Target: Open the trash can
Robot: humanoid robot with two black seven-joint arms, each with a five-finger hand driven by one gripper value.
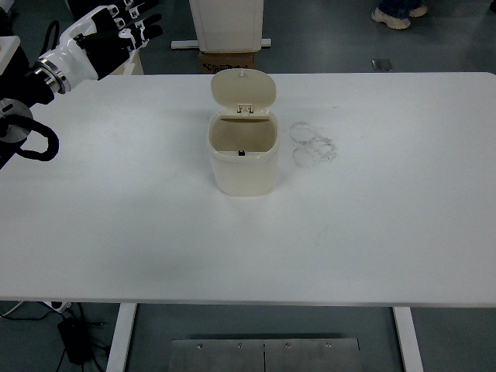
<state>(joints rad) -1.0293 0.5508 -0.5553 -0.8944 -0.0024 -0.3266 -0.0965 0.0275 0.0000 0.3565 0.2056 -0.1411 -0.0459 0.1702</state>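
A small cream trash can (242, 159) stands upright near the middle of the white table (372, 217). Its lid (243, 88) is swung up and back on the far hinge, and the inside of the can shows as hollow. My left hand (128, 25) is raised at the far left corner, well away from the can, with its fingers spread and holding nothing. The right arm does not show.
Faint grey ring marks (314, 143) lie on the table right of the can. Beyond the far edge stand a white cabinet base (229, 23) and a cardboard box (227, 60). A person's shoes (397, 15) show at the top right.
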